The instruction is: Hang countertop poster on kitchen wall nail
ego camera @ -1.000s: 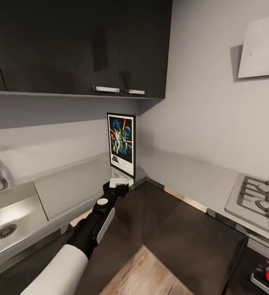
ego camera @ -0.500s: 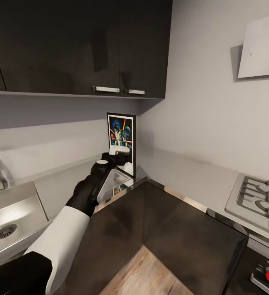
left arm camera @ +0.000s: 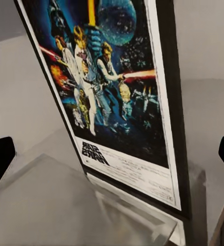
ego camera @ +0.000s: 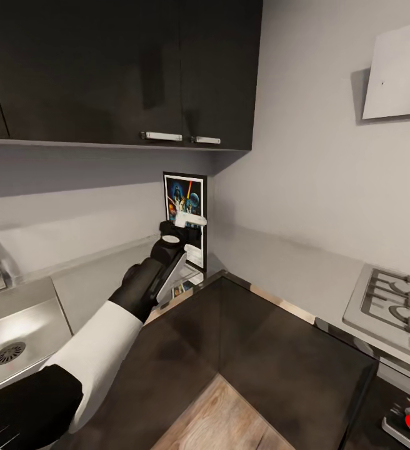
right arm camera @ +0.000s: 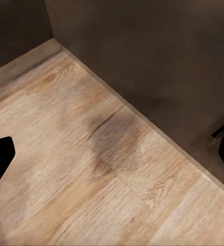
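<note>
The poster (ego camera: 185, 192) stands upright in the corner of the kitchen countertop (ego camera: 274, 262), leaning against the wall. It has a black frame, a white border and colourful figures on dark blue. My left gripper (ego camera: 190, 220) is raised in front of the poster's lower half. In the left wrist view the poster (left arm camera: 112, 92) is close ahead, its foot on the steel countertop (left arm camera: 35, 205). The left gripper (left arm camera: 113, 156) is open, its dark fingertips wide apart on either side. My right gripper (right arm camera: 113, 156) is open over the wooden floor (right arm camera: 91, 169), holding nothing.
Dark upper cabinets (ego camera: 124, 69) hang above the poster. A sink (ego camera: 11, 331) is set in the worktop at the left and a gas hob (ego camera: 392, 300) at the right, under a hood (ego camera: 399, 72). Dark cabinet fronts (ego camera: 280, 350) flank the wooden floor (ego camera: 224, 419).
My left arm has lifted from the countertop's edge and reached forward. Its gripper has risen to the poster's lower half. The poster has not moved.
</note>
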Motion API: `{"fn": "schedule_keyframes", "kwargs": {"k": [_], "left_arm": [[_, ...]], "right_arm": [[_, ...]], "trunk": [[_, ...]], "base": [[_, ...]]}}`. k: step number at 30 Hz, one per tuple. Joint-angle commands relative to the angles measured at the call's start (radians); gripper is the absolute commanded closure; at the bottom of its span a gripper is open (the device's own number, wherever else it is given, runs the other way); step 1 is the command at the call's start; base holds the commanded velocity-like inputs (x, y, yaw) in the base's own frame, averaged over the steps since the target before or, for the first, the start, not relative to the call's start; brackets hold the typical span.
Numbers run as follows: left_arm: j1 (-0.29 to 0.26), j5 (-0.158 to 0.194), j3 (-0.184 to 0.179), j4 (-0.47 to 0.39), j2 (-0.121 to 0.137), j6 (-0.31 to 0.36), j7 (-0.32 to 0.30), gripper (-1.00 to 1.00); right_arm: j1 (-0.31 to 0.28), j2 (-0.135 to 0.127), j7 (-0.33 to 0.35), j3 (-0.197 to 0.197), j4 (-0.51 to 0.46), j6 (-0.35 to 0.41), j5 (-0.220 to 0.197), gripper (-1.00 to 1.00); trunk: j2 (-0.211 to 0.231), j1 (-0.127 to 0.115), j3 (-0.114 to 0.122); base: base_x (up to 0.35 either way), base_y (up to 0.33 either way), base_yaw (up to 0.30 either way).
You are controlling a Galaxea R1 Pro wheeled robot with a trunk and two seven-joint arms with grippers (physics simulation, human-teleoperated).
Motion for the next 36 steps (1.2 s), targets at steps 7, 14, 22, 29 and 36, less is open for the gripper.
{"fn": "schedule_keyframes", "kwargs": {"k": [7, 14, 22, 29, 36], "left_arm": [[-0.002, 0.161, -0.065, 0.007, 0.0, -0.004, 0.167, -1.0], [-0.002, 0.256, -0.105, 0.07, 0.0, -0.131, 0.213, -1.0], [-0.002, 0.439, -0.259, 0.104, 0.0, -0.244, 0.339, -1.0], [-0.002, 0.451, -0.265, 0.105, 0.0, -0.259, 0.344, -1.0], [-0.002, 0.451, -0.265, 0.105, 0.0, -0.259, 0.344, -1.0]], "right_arm": [[-0.001, 0.001, -0.001, 0.0, 0.006, -0.003, 0.001, -1.0], [-0.001, 0.001, -0.001, 0.0, 0.011, -0.003, 0.001, -1.0], [-0.001, 0.001, -0.001, 0.0, 0.014, -0.003, 0.001, -1.0], [-0.001, 0.001, 0.0, 0.0, 0.015, -0.003, 0.002, -1.0], [-0.001, 0.001, 0.002, 0.001, 0.041, -0.003, 0.002, -1.0]], "trunk": [[-0.001, 0.0, -0.001], [-0.001, 0.0, -0.001], [-0.001, 0.0, -0.001], [-0.001, 0.0, -0.001], [-0.001, 0.0, -0.001]], "base": [[0.0, 0.0, 0.0], [0.0, 0.0, 0.0], [0.0, 0.0, 0.0], [0.101, 0.0, 0.0], [0.092, 0.0, 0.0]]}}
